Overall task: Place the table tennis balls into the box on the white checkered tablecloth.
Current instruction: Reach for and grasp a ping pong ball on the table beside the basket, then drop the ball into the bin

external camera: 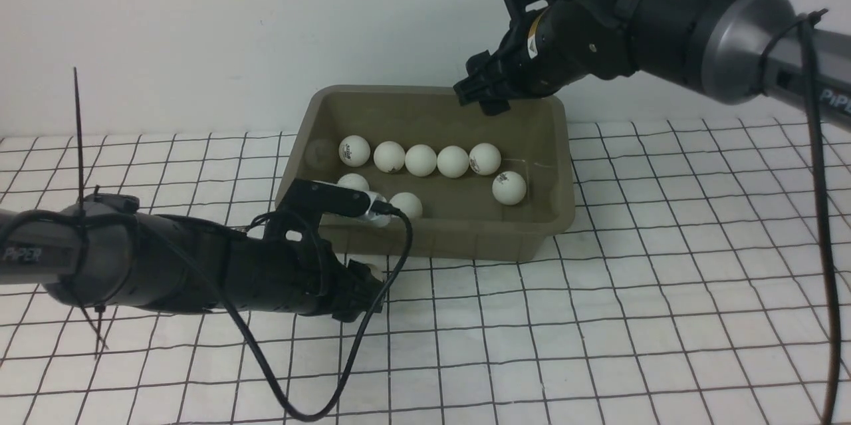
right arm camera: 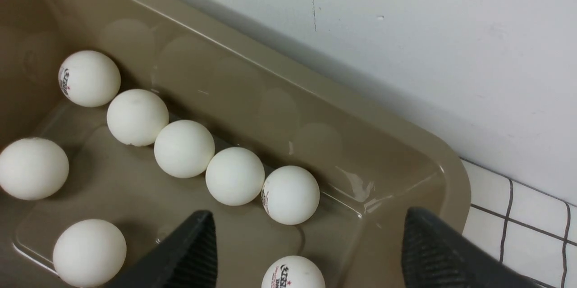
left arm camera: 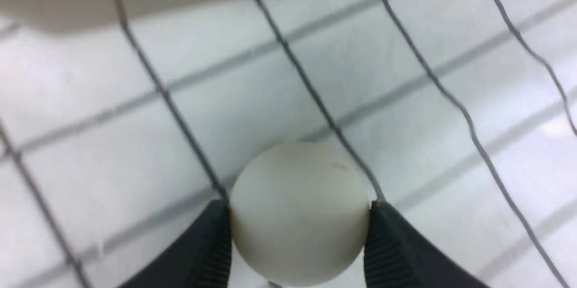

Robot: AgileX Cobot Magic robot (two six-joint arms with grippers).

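White cloth with a black grid covers the surface, and the olive-grey box sits on it near the back wall. Reaching low and almost level across the cloth from the left, the left arm ends just in front of the box's near wall. Its fingers pinch one ball from both sides, right at the cloth. A black cable loops from this arm's wrist down onto the cloth. Coming in from the upper right, the right arm slopes down over the box's far right corner; its fingers are spread wide with nothing between them. Inside the box lie eight balls: five in a row along the far wall and three nearer the front.
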